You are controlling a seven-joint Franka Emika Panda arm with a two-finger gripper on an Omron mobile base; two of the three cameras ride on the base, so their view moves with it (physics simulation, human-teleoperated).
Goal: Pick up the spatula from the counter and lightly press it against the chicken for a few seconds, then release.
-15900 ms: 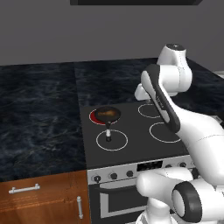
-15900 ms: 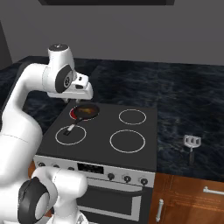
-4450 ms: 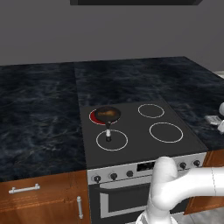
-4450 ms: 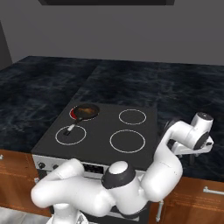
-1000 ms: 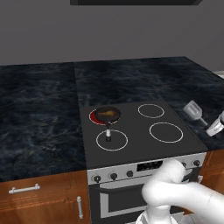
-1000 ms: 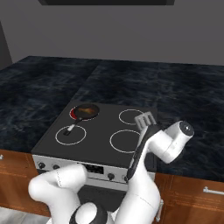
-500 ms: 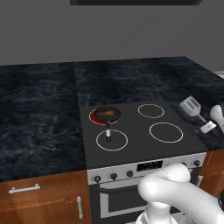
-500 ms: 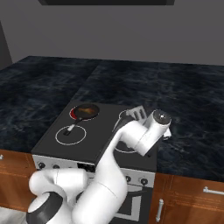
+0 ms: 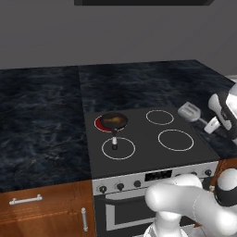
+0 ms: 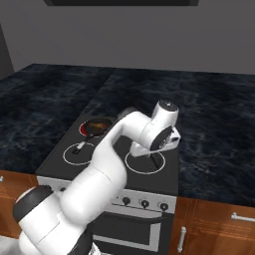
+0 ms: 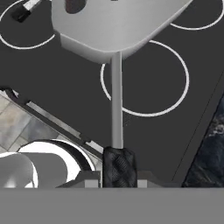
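Observation:
My gripper is shut on the dark handle of the grey spatula, which hangs in the air over the stove's right edge, beside the rear right burner. In the hand view the spatula's wide head points away from me above a white burner ring, and its dark grip sits between my fingertips. The small black pan with the brown chicken rests on the glowing red rear left burner, well to the left of the spatula. In the right base view my arm arches to the right of the pan.
The black stove top has four burner rings, and the pan's handle reaches over the front left ring. Dark marble counter lies on both sides. A range hood hangs above the back wall.
My arm has swung left from over the right counter to the stove's right edge, carrying the spatula with it. The pan and chicken have not moved.

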